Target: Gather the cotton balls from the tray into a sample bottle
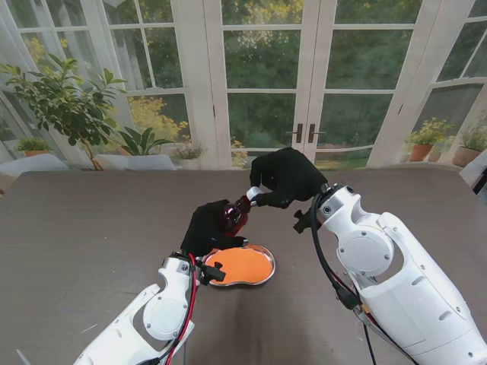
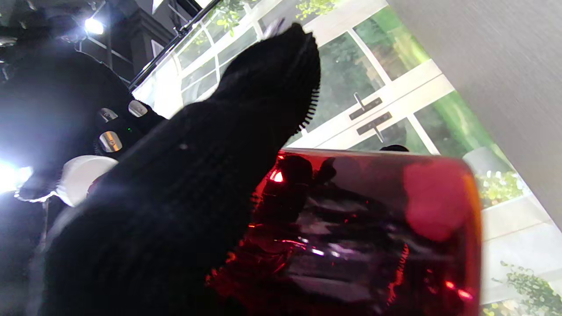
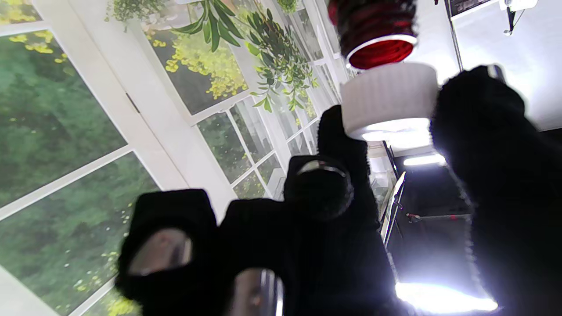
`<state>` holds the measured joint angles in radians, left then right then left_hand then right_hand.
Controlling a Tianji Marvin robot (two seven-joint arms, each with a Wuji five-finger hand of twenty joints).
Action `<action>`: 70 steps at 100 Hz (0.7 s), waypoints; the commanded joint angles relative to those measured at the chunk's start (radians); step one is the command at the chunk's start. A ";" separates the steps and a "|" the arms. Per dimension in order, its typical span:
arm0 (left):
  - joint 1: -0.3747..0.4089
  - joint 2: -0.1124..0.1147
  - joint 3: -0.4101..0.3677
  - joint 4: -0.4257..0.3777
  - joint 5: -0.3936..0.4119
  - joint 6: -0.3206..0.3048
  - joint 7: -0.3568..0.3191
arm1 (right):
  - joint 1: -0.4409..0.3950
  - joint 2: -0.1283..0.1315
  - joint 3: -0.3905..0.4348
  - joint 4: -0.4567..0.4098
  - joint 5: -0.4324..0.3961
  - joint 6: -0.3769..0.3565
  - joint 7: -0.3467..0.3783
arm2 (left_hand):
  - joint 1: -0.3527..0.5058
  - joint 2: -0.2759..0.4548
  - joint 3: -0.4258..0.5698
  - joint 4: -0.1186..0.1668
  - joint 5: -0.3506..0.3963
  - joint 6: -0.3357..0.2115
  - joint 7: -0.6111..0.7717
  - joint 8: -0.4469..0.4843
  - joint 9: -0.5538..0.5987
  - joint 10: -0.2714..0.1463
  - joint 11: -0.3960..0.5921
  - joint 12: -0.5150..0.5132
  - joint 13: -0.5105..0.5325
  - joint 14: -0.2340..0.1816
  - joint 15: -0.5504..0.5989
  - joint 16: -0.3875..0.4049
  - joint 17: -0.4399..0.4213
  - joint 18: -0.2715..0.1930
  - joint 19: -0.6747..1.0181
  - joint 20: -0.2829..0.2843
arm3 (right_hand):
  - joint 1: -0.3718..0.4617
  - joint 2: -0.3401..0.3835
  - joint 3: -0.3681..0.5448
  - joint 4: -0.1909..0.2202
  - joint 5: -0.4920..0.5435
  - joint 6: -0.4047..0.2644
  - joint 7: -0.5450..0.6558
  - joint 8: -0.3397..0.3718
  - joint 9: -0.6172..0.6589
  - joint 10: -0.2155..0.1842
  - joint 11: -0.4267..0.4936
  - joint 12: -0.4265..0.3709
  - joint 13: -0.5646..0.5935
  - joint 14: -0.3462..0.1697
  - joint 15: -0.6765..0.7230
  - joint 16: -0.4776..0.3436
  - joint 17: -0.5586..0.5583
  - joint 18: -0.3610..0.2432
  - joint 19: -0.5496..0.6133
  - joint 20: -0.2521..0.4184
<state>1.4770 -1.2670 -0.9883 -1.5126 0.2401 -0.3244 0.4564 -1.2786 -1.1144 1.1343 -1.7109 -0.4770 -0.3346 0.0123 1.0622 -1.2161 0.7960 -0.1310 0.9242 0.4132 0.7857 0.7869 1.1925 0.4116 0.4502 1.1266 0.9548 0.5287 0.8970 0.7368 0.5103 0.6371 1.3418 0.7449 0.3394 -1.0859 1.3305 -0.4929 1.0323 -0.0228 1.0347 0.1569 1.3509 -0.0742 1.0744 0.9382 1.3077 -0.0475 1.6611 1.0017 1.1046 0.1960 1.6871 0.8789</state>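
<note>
My left hand [image 1: 207, 230] is shut on a dark red translucent sample bottle [image 1: 233, 217], held tilted above the table with its mouth toward my right hand. The left wrist view shows the bottle [image 2: 373, 232] close up under a black-gloved finger [image 2: 246, 131]. My right hand [image 1: 285, 176] pinches a white ribbed cap [image 1: 253, 193] between thumb and fingers. In the right wrist view the cap [image 3: 388, 101] sits just off the bottle's open red mouth [image 3: 377, 48]. The oval metal tray [image 1: 266, 270] with a flat orange surface inside lies nearer to me than the bottle; I see no cotton balls in it.
The dark brown table [image 1: 91, 228] stretches wide on both sides. Glass doors [image 1: 304, 91] and potted plants [image 1: 68, 106] stand behind its far edge. My right forearm [image 1: 396, 281] crosses the right side near me.
</note>
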 commanded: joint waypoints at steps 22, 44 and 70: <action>-0.001 0.000 -0.003 0.001 -0.003 -0.009 -0.022 | -0.003 -0.001 -0.030 -0.006 -0.032 -0.029 0.014 | 0.066 0.819 0.084 0.018 0.094 -0.146 0.131 0.027 0.043 -0.003 0.000 0.013 0.020 0.095 0.006 0.010 -0.027 -0.007 -0.011 0.016 | 0.096 0.077 0.089 0.072 0.056 -0.026 0.111 0.090 0.091 -0.005 0.026 0.018 0.010 -0.072 0.068 -0.003 0.019 0.014 0.094 -0.002; -0.001 0.000 -0.003 0.004 -0.002 -0.013 -0.024 | 0.003 -0.003 -0.039 0.005 -0.061 -0.035 -0.008 | 0.066 0.818 0.084 0.017 0.093 -0.145 0.130 0.027 0.045 -0.004 0.001 0.013 0.020 0.094 0.005 0.010 -0.027 -0.006 -0.011 0.016 | 0.095 0.075 0.091 0.071 0.057 -0.029 0.110 0.090 0.091 -0.008 0.025 0.020 0.010 -0.072 0.068 -0.003 0.018 0.013 0.093 -0.002; 0.001 0.001 -0.001 0.003 -0.003 -0.012 -0.026 | 0.012 -0.006 -0.040 0.016 -0.080 -0.027 -0.027 | 0.066 0.818 0.085 0.017 0.094 -0.146 0.130 0.026 0.044 -0.004 0.001 0.013 0.020 0.096 0.005 0.009 -0.027 -0.006 -0.011 0.016 | 0.094 0.071 0.094 0.069 0.058 -0.030 0.109 0.089 0.091 -0.007 0.025 0.022 0.010 -0.071 0.068 -0.003 0.017 0.012 0.093 -0.002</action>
<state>1.4759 -1.2636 -0.9894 -1.5056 0.2407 -0.3338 0.4490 -1.2692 -1.1158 1.0971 -1.6991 -0.5508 -0.3634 -0.0249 1.0622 -1.2162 0.7960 -0.1309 0.9242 0.4132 0.7857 0.7869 1.1925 0.4118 0.4502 1.1265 0.9549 0.5287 0.8970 0.7368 0.5103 0.6372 1.3410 0.7449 0.3394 -1.0858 1.3288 -0.4929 1.0323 -0.0226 1.0345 0.1688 1.3509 -0.0742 1.0744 0.9467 1.3078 -0.0475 1.6611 1.0017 1.1046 0.1959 1.6871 0.8788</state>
